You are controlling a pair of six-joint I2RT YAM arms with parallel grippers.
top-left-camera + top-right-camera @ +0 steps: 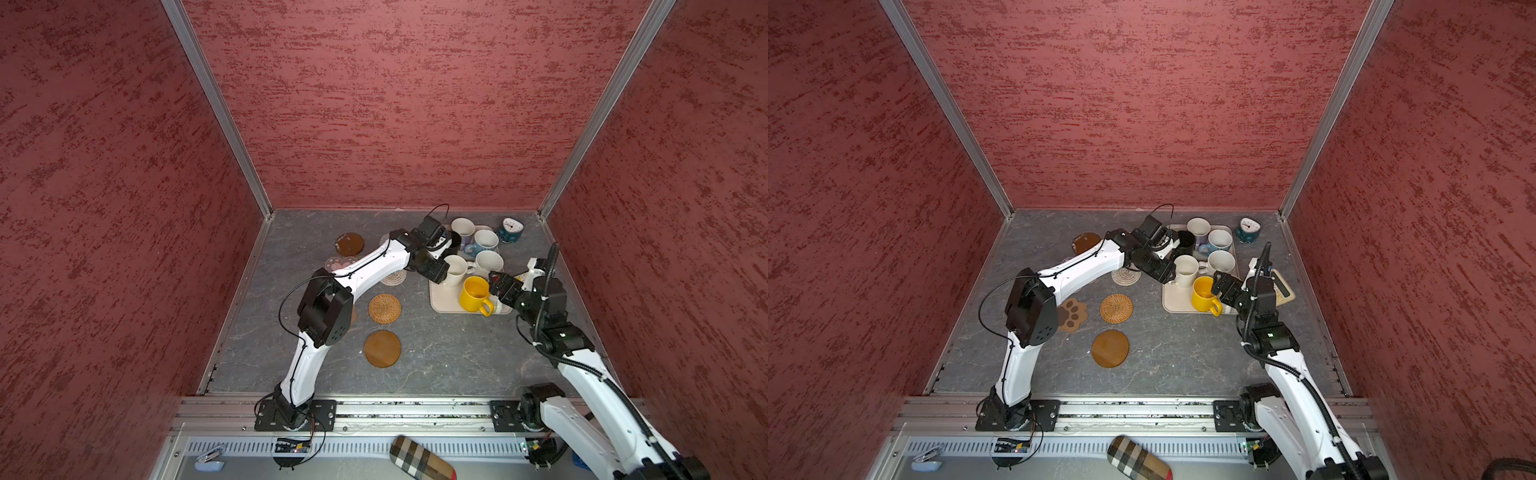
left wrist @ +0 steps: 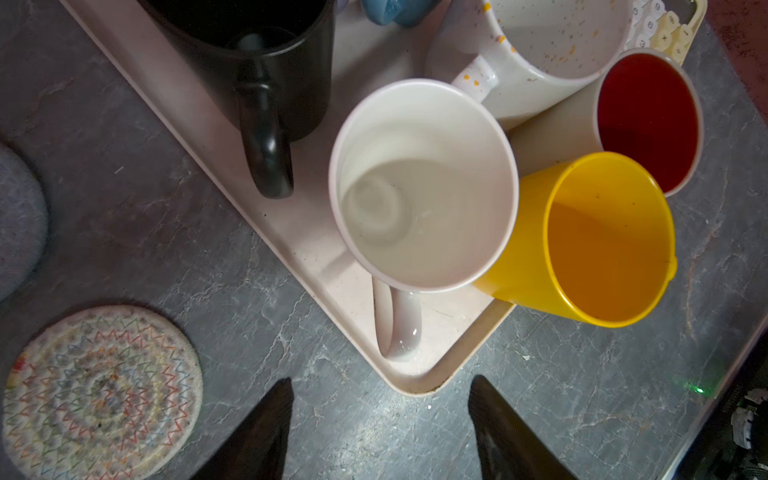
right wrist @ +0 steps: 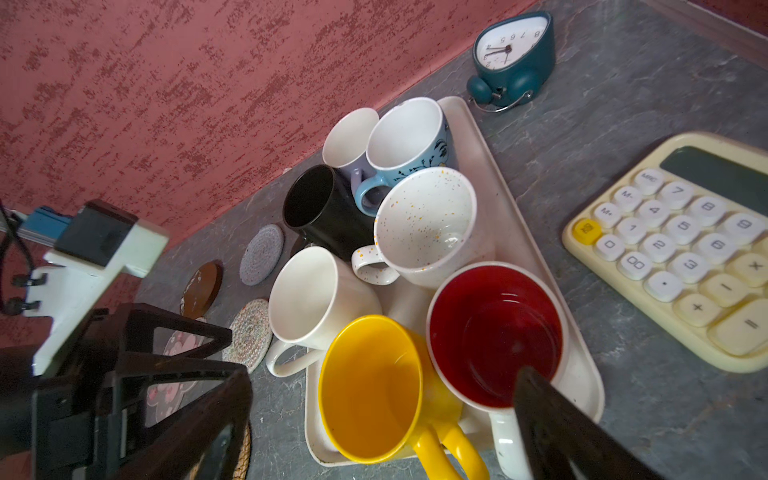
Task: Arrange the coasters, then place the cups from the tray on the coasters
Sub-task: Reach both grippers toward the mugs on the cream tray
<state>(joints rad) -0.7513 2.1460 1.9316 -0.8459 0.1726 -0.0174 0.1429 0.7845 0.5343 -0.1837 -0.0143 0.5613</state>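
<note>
A teal alarm clock (image 1: 511,230) stands at the far right of the grey stone-patterned tabletop (image 1: 436,357), close to the red textured walls (image 1: 374,104). Nearer, along the right edge, a cream calculator (image 3: 681,249) lies flat, with pale round keys and one yellow key. In front of the near edge lies a plaid case (image 1: 422,459), and well to its left a small pale-blue object (image 1: 210,460).

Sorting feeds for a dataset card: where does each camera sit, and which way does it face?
Both top views: high above the arm bases, looking down at table; left arm, right arm show.
Left wrist: looks down past left gripper at the white mug.
Right wrist: looks over right gripper along the tray.
Shared by all: yellow mug.
</note>
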